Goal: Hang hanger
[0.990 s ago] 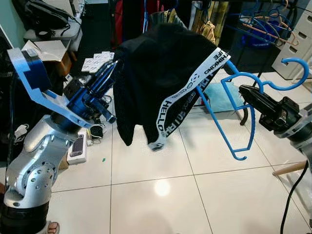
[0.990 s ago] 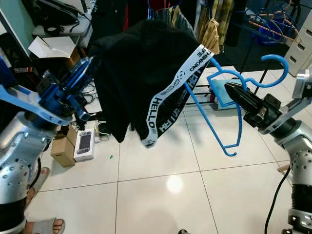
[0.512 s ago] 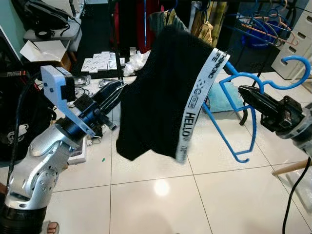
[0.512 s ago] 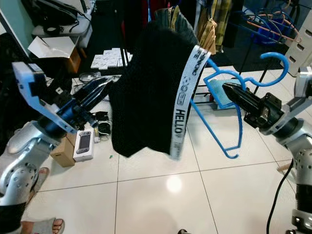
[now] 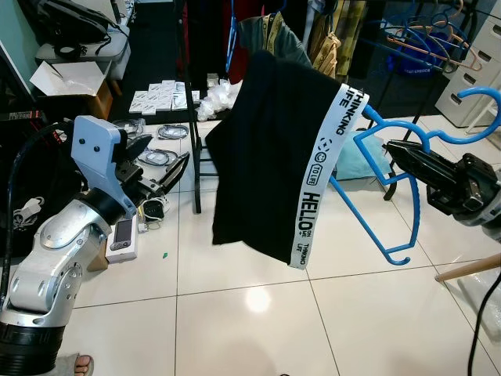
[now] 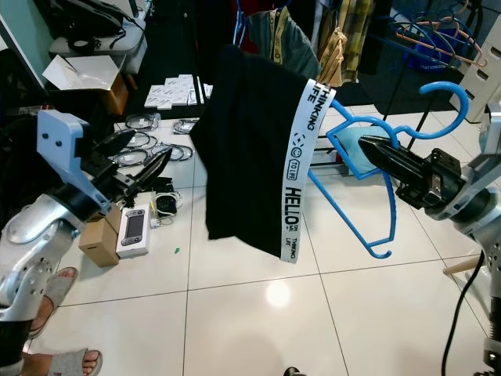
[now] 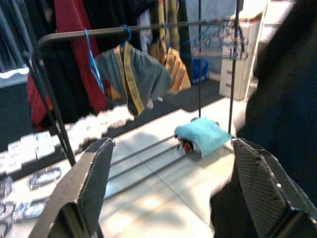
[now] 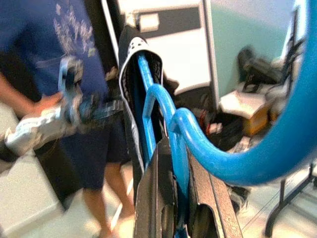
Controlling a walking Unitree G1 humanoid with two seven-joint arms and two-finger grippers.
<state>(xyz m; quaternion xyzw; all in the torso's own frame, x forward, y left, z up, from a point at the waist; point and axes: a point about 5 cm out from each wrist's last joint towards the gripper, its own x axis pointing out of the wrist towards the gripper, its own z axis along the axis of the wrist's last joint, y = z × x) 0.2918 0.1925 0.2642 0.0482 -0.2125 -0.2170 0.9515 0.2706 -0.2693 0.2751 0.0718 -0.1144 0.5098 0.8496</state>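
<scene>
Left claw has been drawn back from the black garment, fingers spread wide, nothing held | garment now hangs straight on blue hanger, white lettered band down its front | hanger is gripped near its hook by right claw, held above tiled floor

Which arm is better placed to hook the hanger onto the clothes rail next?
Right. The right gripper is shut on the blue hanger that carries the black shorts. The left gripper is open, holds nothing and sits low, beside the shorts.
</scene>
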